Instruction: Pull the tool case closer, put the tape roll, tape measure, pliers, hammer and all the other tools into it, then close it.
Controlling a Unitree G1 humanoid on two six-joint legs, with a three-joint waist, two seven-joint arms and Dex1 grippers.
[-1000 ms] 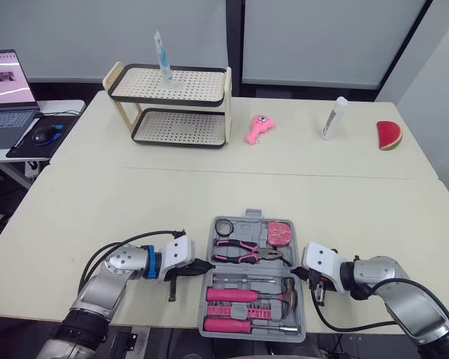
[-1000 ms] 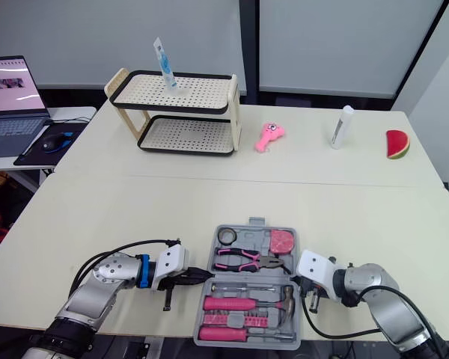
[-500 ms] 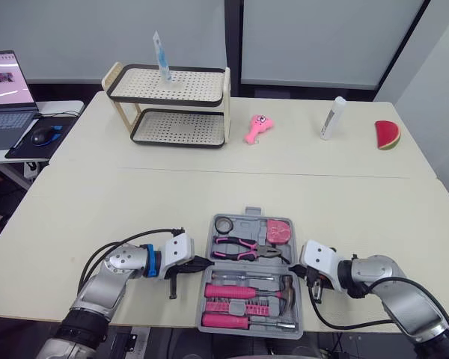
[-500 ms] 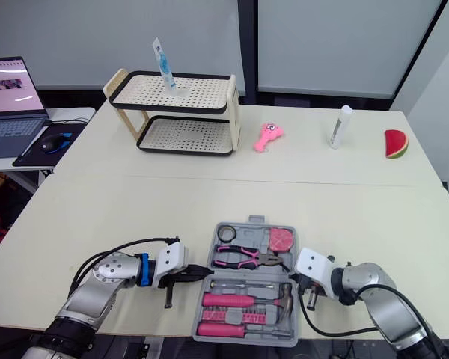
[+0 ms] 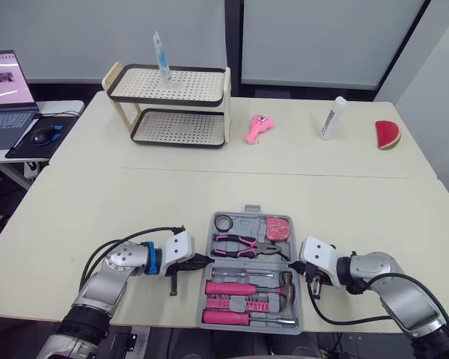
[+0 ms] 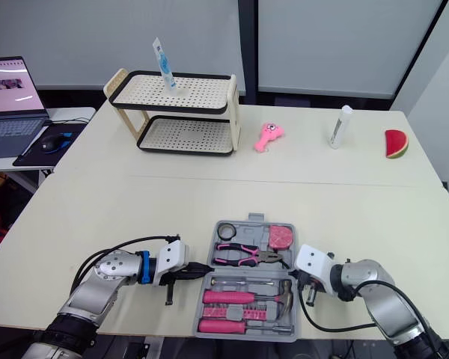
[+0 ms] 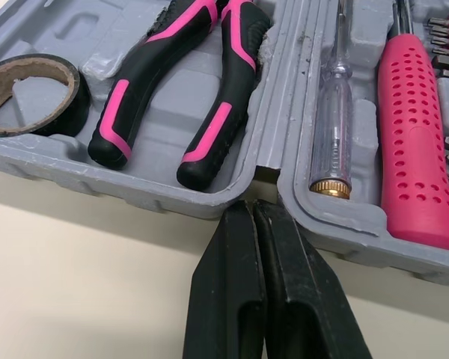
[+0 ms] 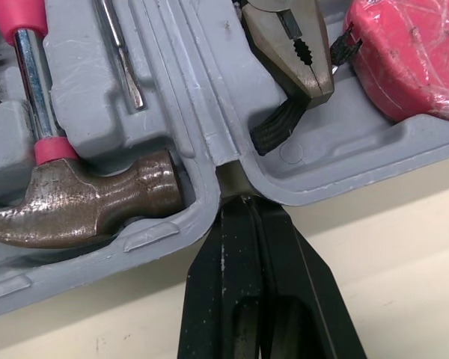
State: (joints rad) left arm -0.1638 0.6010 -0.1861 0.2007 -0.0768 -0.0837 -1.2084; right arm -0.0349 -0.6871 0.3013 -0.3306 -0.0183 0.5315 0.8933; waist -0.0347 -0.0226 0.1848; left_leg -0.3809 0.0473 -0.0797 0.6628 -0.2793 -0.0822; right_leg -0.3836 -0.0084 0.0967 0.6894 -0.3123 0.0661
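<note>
1. Left gripper (image 7: 252,206): the two black fingers are pressed together with no gap. The tips touch the left side of the tool case (image 5: 250,215), at the notch where its two halves join.
2. Right gripper (image 8: 243,200): the fingers are likewise closed against each other. The tips sit in the matching notch on the right side of the case.
3. Tool case: it lies open and flat at the near edge of the tabletop (image 5: 135,202), between the two grippers.
4. Far half of the case:
   - the tape roll (image 5: 224,223) sits in the left corner;
   - the pliers (image 5: 243,243) lie across the middle, with the black-and-pink handles to the left and the jaws to the right;
   - the tape measure (image 5: 278,229) sits in the right corner, just beside the plier jaws.
5. Near half of the case:
   - the hammer (image 5: 239,288) lies lengthwise, with its head at the right end near the right gripper;
   - a clear-handled screwdriver (image 7: 331,142) lies next to the joint;
   - a row of bits (image 5: 243,303) and a pink-handled screwdriver (image 5: 228,317) lie nearer the front edge.
6. Far side of the tabletop, well apart from the case:
   - a two-tier rack (image 5: 168,105) with a tube (image 5: 161,56) upright on its top tier;
   - a pink toy (image 5: 256,129);
   - a white bottle (image 5: 332,118);
   - a watermelon slice (image 5: 387,134).
7. Side desk at the left: a laptop (image 5: 4,90) and a mouse (image 5: 41,135).
</note>
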